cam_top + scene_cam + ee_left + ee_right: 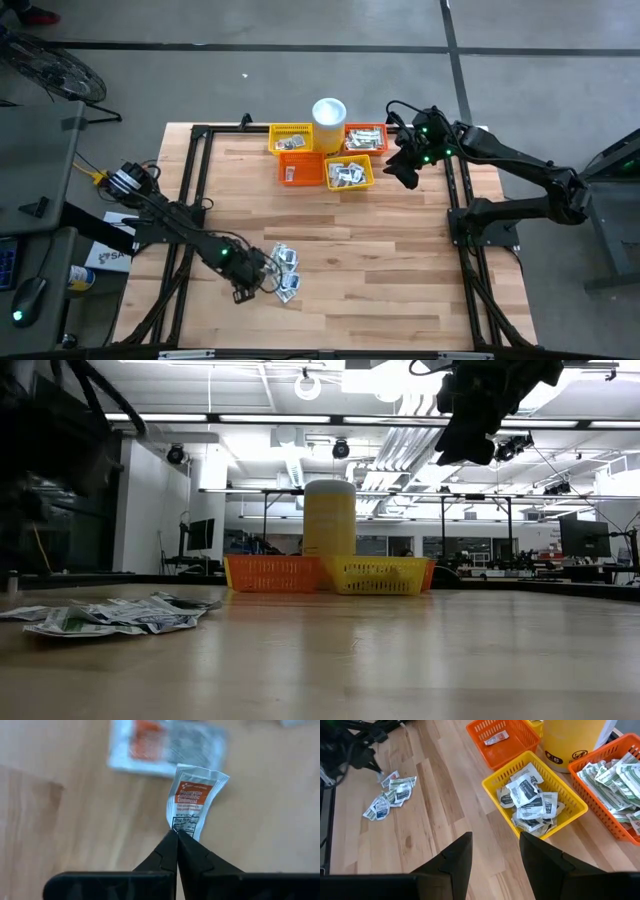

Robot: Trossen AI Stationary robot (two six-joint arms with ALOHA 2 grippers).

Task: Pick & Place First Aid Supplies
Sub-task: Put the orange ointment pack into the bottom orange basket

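While my left pincer (pixel 177 834) pinched one sachet (pixel 194 802) by its end, long axis pointing straight ahead; the baskets (pixel 345 175) lay far across the bench (pixel 400 260), beside my right pincer (pixel 495 851), which stood released.

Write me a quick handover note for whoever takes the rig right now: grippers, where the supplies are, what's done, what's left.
Left gripper: shut on an orange-labelled sachet, at the loose pile on the table's near left.
Right gripper: open, empty, hovering beside the baskets at the far edge.
Done: the four baskets already hold sorted sachets; the near orange basket holds very few.
Left: carry the held sachet to a basket, then clear the remaining pile.
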